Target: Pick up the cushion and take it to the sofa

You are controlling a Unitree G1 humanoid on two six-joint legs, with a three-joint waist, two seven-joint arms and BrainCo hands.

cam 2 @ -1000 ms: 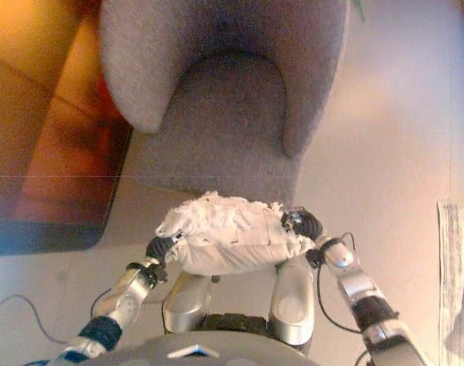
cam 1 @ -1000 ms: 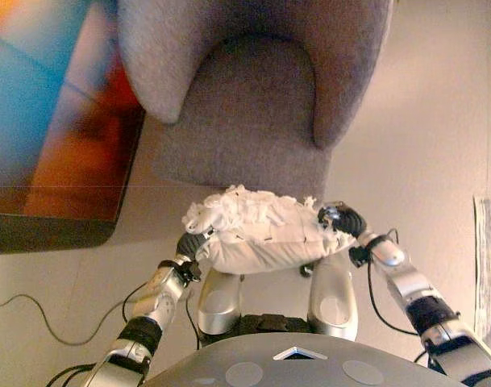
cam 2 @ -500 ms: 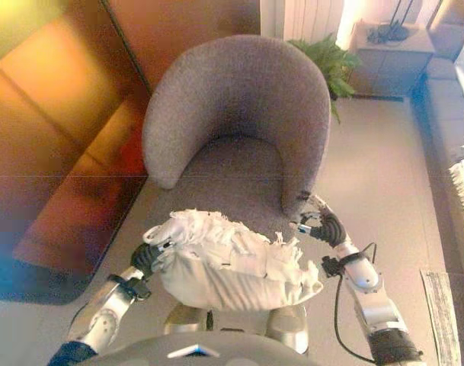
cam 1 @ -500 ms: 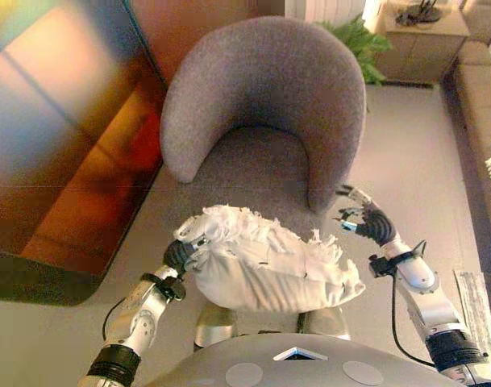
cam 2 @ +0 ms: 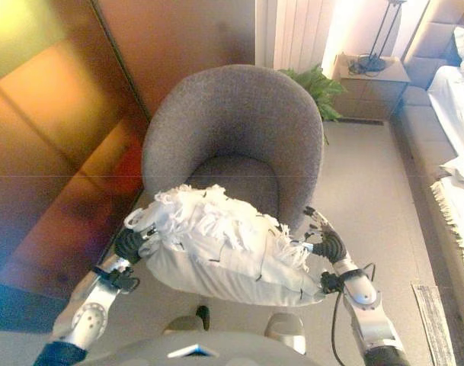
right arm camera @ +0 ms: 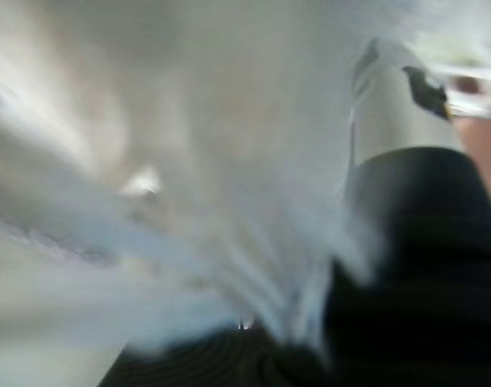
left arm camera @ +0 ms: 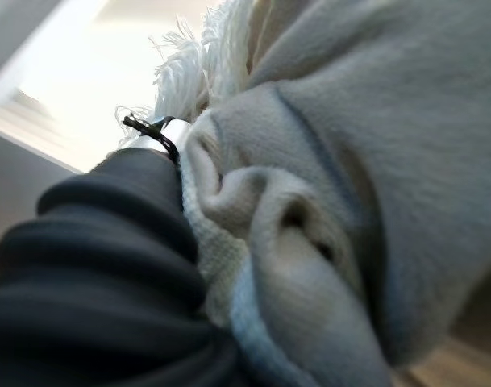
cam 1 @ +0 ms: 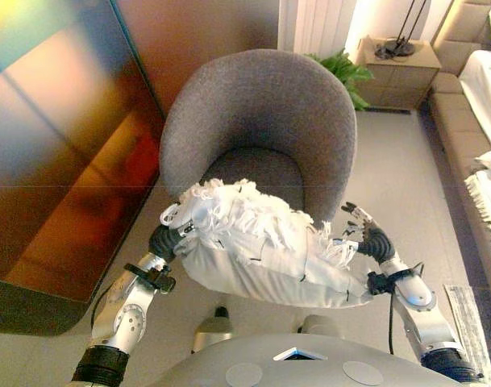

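In robot's left hand: cushion (cam 1: 261,246) (fringed)

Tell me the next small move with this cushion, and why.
Probably turn right toward the sofa: the cushion is already lifted in the left hand, in front of the grey armchair.

cushion (right arm camera: 164,161): pale, smeared, filling most of frame | right hand (right arm camera: 406,234): dark ribbed cover at corner, silver finger (right arm camera: 390,113) beside cushion
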